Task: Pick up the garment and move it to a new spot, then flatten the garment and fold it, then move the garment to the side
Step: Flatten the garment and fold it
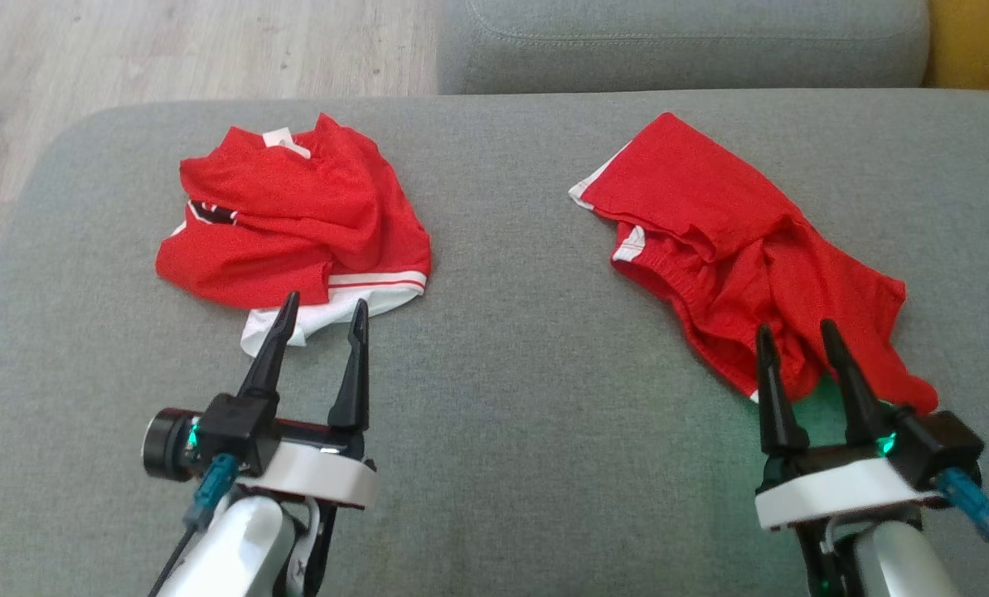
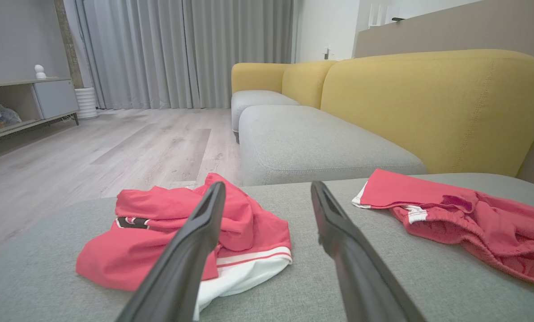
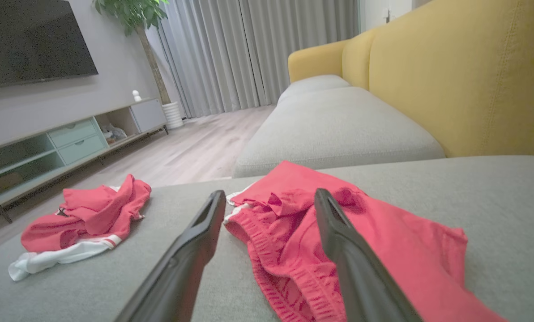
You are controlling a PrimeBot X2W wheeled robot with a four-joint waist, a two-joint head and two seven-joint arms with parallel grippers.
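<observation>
Two crumpled red garments lie on the grey cushion (image 1: pixel 511 348). A red and white shirt (image 1: pixel 295 224) sits at the left, also in the left wrist view (image 2: pixel 168 232) and the right wrist view (image 3: pixel 83 219). Red shorts (image 1: pixel 751 249) with white trim lie at the right, seen too in the left wrist view (image 2: pixel 463 219) and the right wrist view (image 3: pixel 338 237). My left gripper (image 1: pixel 322 308) is open, its tips just short of the shirt's white hem. My right gripper (image 1: pixel 797 330) is open over the shorts' near edge, holding nothing.
A second grey seat cushion (image 1: pixel 685 41) lies beyond the one I work on, with a yellow backrest (image 2: pixel 432 103) at the right. Wooden floor (image 1: pixel 171 50) runs past the cushion's left and far edge. A TV cabinet (image 3: pixel 61 143) stands across the room.
</observation>
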